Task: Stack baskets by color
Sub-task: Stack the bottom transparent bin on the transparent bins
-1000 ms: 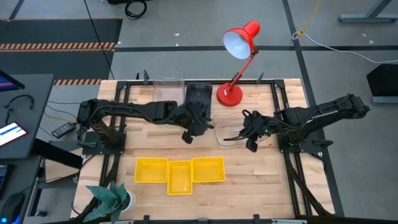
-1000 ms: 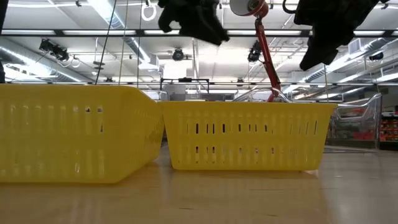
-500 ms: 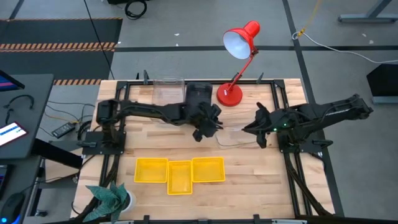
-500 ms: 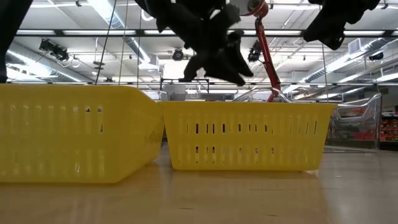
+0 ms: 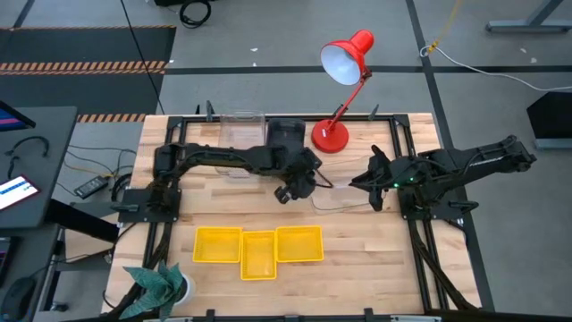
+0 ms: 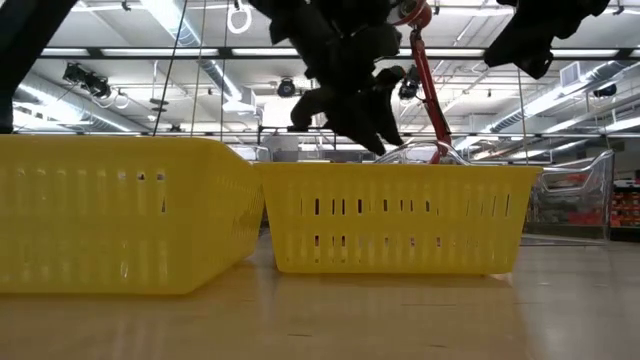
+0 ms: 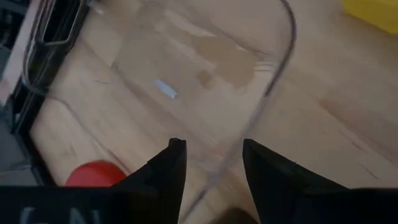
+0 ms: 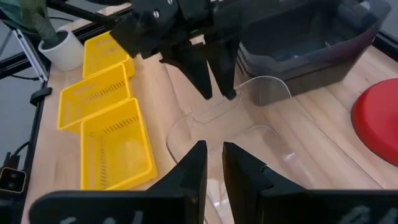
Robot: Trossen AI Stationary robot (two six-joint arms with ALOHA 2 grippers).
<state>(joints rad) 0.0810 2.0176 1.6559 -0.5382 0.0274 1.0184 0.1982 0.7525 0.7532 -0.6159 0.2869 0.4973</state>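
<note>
Left gripper (image 8: pixel 216 87) astride faint clear basket (image 8: pixel 249 134) rim, contact unclear.

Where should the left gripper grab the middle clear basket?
Grip the clear basket by the end wall facing the left arm. Come down from above, with one finger of the left gripper inside and one outside. The basket is open side up, its walls are thin, and its body looks too wide to span.

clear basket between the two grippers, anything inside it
Nothing: through the clear basket only bare table shows. The left gripper straddles its rim facing the left arm; the right gripper is above the opposite end.
</note>
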